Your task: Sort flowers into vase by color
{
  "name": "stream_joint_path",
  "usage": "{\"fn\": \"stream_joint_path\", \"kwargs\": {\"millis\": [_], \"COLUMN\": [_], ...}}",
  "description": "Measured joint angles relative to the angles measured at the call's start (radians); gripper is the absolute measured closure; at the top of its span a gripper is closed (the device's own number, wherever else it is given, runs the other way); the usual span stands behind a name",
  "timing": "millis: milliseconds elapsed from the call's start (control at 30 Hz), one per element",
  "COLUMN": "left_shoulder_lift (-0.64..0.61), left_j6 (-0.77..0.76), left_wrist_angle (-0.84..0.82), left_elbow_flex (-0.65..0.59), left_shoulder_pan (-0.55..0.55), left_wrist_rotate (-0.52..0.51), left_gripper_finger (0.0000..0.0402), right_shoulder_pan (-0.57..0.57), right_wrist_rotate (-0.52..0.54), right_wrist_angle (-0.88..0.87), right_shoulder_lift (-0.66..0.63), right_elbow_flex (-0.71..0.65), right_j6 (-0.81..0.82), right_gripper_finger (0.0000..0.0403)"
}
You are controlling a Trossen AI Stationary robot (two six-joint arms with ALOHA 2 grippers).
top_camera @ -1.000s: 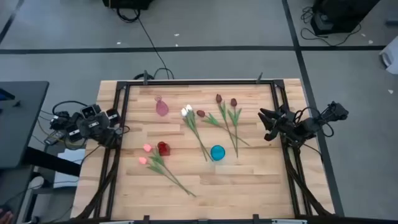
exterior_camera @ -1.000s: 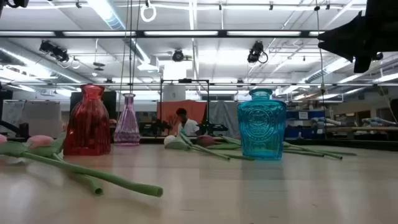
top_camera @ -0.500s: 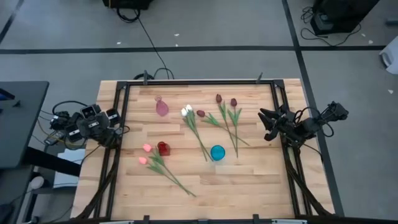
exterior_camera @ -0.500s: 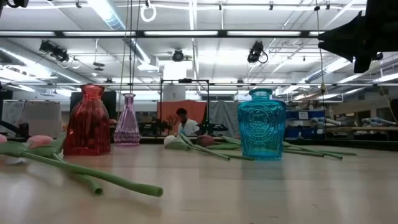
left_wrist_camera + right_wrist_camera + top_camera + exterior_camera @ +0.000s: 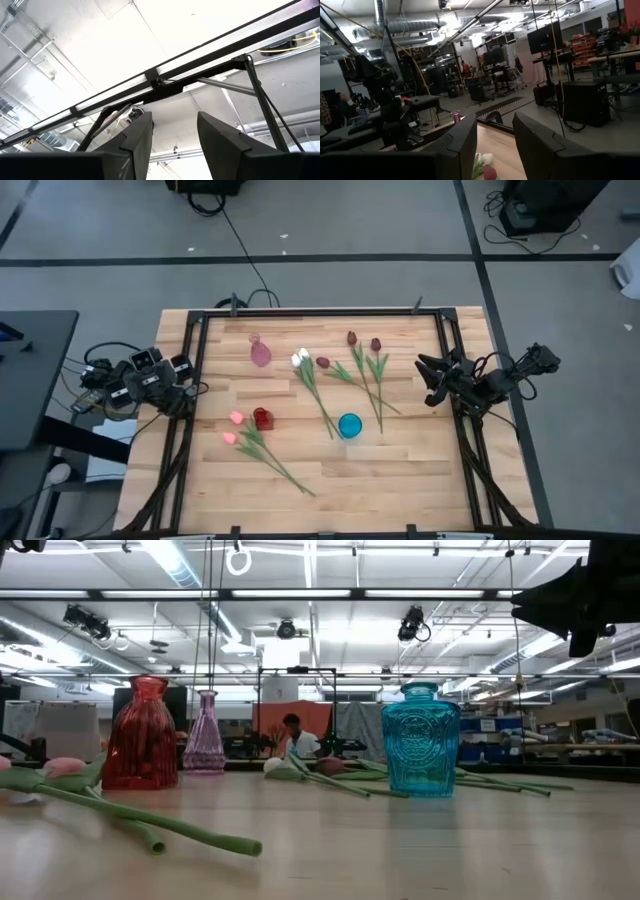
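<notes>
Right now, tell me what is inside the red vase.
No flower stands in the red vase. The two pink tulips lie on the table beside it. The tinted glass hides whether its bottom holds anything.

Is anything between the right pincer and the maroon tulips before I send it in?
Nothing visible. In the high view the right pincer sits open at the table's right edge, and only bare wood lies between it and the maroon tulips. The blue vase stands nearer the front, off that line.

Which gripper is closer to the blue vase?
Right. The right gripper waits at the table's right edge, nearer the blue vase than the left gripper at the left edge.
</notes>
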Motion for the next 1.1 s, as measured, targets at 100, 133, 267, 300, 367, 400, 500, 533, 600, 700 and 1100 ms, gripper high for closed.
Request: {"fn": "stream_joint_path", "kwargs": {"millis": [100, 133, 267, 300, 367, 400, 500, 533, 600, 700, 1100], "left_shoulder_lift": [0.0, 0.0, 0.0, 0.0, 0.0, 0.0, 0.0, 0.0, 0.0, 0.0, 0.0], "left_j6": [0.0, 0.0, 0.0, 0.0, 0.0, 0.0, 0.0, 0.0, 0.0, 0.0, 0.149], "left_wrist_angle": [0.0, 0.0, 0.0, 0.0, 0.0, 0.0, 0.0, 0.0, 0.0, 0.0, -0.202], "left_elbow_flex": [0.0, 0.0, 0.0, 0.0, 0.0, 0.0, 0.0, 0.0, 0.0, 0.0, 0.0], "left_shoulder_pan": [0.0, 0.0, 0.0, 0.0, 0.0, 0.0, 0.0, 0.0, 0.0, 0.0, 0.0], "left_wrist_rotate": [0.0, 0.0, 0.0, 0.0, 0.0, 0.0, 0.0, 0.0, 0.0, 0.0, 0.226], "left_gripper_finger": [0.0239, 0.0239, 0.0239, 0.0239, 0.0239, 0.0239, 0.0239, 0.0239, 0.0239, 0.0239, 0.0239], "right_shoulder_pan": [0.0, 0.0, 0.0, 0.0, 0.0, 0.0, 0.0, 0.0, 0.0, 0.0, 0.0], "right_wrist_rotate": [0.0, 0.0, 0.0, 0.0, 0.0, 0.0, 0.0, 0.0, 0.0, 0.0, 0.0], "right_wrist_angle": [0.0, 0.0, 0.0, 0.0, 0.0, 0.0, 0.0, 0.0, 0.0, 0.0, 0.0], "right_shoulder_lift": [0.0, 0.0, 0.0, 0.0, 0.0, 0.0, 0.0, 0.0, 0.0, 0.0, 0.0], "right_elbow_flex": [0.0, 0.0, 0.0, 0.0, 0.0, 0.0, 0.0, 0.0, 0.0, 0.0, 0.0], "right_j6": [0.0, 0.0, 0.0, 0.0, 0.0, 0.0, 0.0, 0.0, 0.0, 0.0, 0.0], "right_gripper_finger": [0.0263, 0.0263, 0.0263, 0.0263, 0.0263, 0.0263, 0.0263, 0.0263, 0.0263, 0.0263, 0.0263]}}
